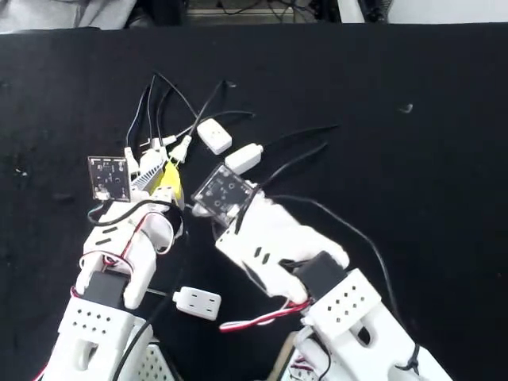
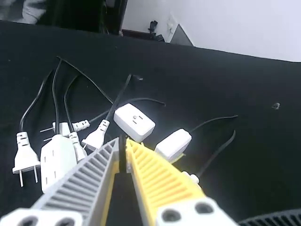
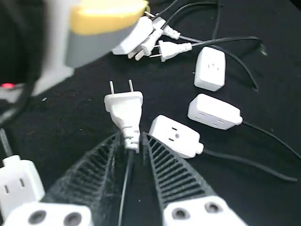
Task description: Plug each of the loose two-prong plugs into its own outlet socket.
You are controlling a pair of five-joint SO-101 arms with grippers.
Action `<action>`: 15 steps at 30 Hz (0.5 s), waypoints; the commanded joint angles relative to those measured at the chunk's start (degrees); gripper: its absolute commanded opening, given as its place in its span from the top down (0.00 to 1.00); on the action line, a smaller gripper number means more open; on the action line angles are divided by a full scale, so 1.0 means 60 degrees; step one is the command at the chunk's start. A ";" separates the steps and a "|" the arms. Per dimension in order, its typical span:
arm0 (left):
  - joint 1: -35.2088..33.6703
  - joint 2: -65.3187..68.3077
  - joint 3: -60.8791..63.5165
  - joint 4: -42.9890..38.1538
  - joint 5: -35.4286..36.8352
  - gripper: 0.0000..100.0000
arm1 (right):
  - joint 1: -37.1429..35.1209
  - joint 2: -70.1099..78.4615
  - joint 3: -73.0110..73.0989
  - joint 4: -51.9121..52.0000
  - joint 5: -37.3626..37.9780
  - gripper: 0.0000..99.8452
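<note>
**Plug gripped, socket close by**

The right hand (image 3: 130, 139) is clenched on a two-prong plug (image 3: 123, 109) by its neck; from above, the plug's head peeks out at the left of the wrist. An outlet socket (image 1: 243, 158) lies at 1 o'clock of that wrist on the tabletop (image 1: 413, 159). The left hand (image 2: 122, 141) is clenched; whether it pinches a cord is unclear.

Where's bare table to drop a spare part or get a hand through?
Free: the table's right side, past the black cords; also the far strip beyond them. Crowded: the plugs and sockets around the left gripper and right gripper, and the near edge, where a socket lies between the arms.
</note>
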 commanded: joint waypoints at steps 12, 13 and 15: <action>-0.0007 0.0015 0.0168 -0.0161 0.0015 0.97 | -0.0733 -0.1868 0.0168 0.0689 -0.0029 0.99; -0.0007 0.0015 0.0168 -0.0161 0.0015 0.97 | -0.0733 -0.2205 0.0183 0.0850 -0.0015 0.99; 0.0110 0.0015 0.0168 -0.0161 0.0015 0.97 | -0.0718 -0.2791 0.0168 0.1158 -0.0015 0.99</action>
